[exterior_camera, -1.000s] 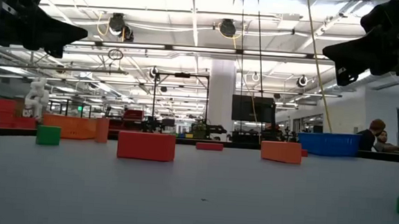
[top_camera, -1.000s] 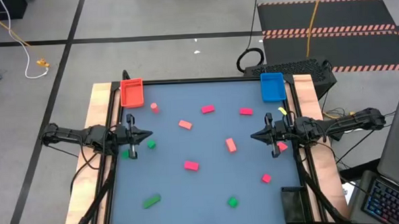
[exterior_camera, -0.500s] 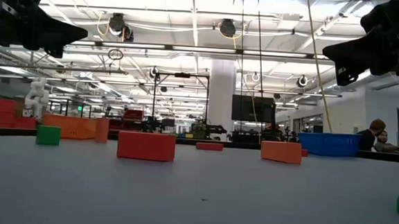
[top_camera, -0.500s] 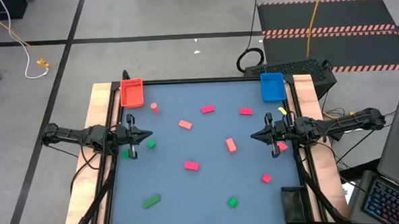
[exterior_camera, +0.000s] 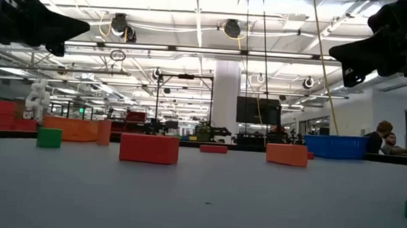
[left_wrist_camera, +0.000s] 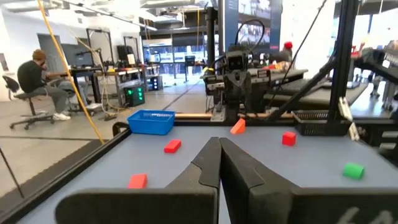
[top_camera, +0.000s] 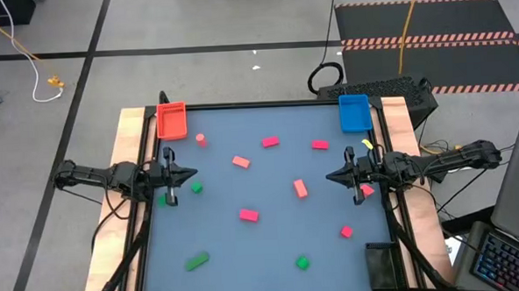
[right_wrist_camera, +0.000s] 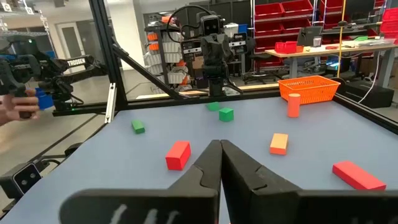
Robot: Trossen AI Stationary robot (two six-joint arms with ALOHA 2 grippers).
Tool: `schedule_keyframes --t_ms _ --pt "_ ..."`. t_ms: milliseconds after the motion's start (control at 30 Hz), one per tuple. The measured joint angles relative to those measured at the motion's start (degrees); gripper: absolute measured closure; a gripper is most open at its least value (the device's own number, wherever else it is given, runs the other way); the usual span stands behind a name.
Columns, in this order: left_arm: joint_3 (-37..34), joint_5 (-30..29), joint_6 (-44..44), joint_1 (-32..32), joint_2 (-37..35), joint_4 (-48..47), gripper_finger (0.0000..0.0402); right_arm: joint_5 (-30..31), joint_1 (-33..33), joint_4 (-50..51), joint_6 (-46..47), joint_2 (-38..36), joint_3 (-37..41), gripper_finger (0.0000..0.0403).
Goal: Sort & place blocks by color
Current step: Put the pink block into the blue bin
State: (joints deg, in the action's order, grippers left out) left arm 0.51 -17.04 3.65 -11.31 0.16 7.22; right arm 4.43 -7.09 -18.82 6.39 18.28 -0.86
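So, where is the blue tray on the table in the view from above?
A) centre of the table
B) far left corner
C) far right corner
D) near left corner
C: the blue tray sits at the table's far right corner, while the red tray holds the far left one.

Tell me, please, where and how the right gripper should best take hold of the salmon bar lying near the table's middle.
Grip the salmon bar across its short width, at mid-length, coming straight down from above. It lies flat, long axis running roughly toward and away from the trays, with bare table all round it, so the fingers should fit either side. The right gripper, now shut, hovers just beside it.
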Motion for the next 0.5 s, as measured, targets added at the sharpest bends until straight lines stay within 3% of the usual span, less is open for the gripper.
schedule_keyframes --t_ms 500 --pt "0.00 0.00 -3.97 -0.02 0.00 0.25 0.0396 0.18 -0.01 -4.28 0.57 0.00 0.00 0.0403"
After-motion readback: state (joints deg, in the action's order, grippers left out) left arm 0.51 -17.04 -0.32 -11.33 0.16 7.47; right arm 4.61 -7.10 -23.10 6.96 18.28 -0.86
